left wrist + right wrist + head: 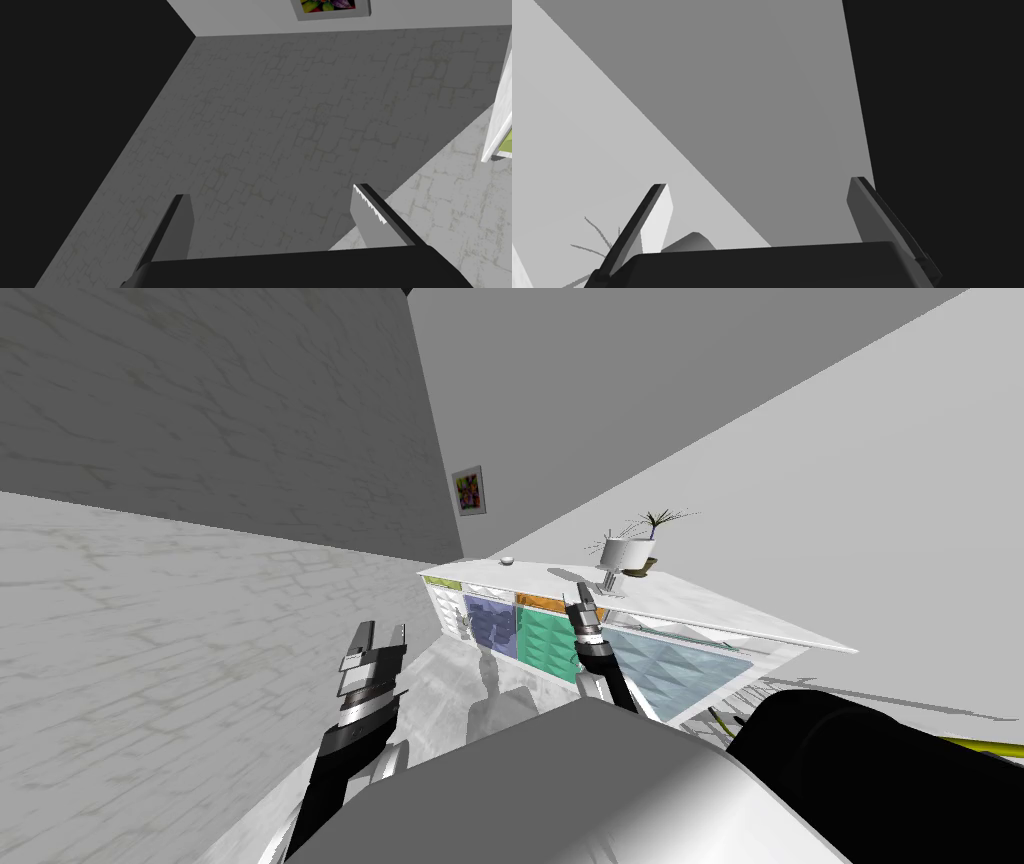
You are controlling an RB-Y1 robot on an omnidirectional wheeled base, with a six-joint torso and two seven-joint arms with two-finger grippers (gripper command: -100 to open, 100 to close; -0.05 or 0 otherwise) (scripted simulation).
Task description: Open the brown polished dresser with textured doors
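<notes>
The dresser (700,608) is long and low, with a white top and textured door panels in purple-blue (490,626), green (545,646) and light blue (680,670); small orange and yellow-green fronts sit above them. My right gripper (583,594) is raised at the dresser's front upper edge, by the orange front above the green door. Its fingers (657,215) stand open with nothing between them, pointing up past the dresser at the walls. My left gripper (383,634) hangs open over the floor, left of the dresser and apart from it. An end corner of the dresser (500,125) appears beside the left gripper (270,192).
On the dresser top stand a white-shaded lamp (625,553), a spiky plant (655,528) in a small pot and a small white bowl (507,560). A colourful picture (468,491) hangs on the far wall. A grey stone-patterned wall stands to the left.
</notes>
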